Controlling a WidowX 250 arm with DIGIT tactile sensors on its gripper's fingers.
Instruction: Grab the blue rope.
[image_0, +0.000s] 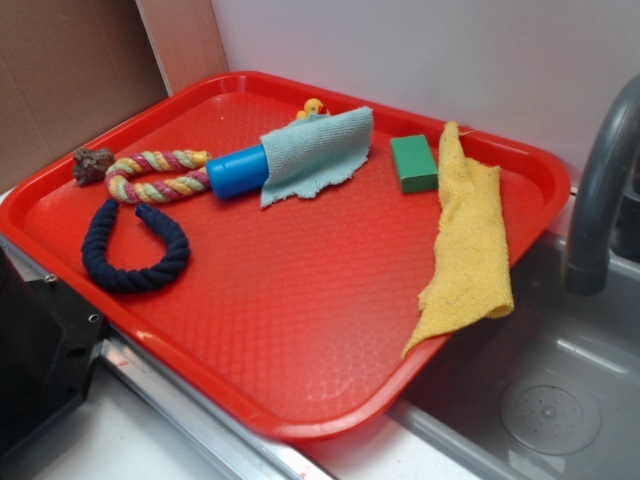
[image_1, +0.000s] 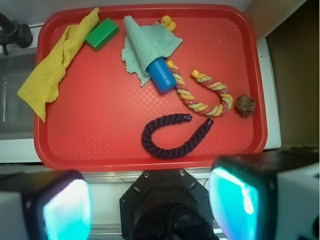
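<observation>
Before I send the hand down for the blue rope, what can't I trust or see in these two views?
- Hand: wrist view, fingers blurred, near ends cut off by the bottom edge; absent from exterior view.
- Blue cylinder: far end hidden under the teal cloth, both views.
- Yellow duck: mostly behind that cloth in exterior view.

Twisted cotton blue rope (image_0: 133, 248), textured plastic tray (image_0: 330, 300)

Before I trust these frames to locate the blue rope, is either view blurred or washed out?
Exterior view: evenly lit, blue rope sharp on the red tray. Wrist view: rope in focus; end effector fingers blurred, glowing cyan at the bottom.
</observation>
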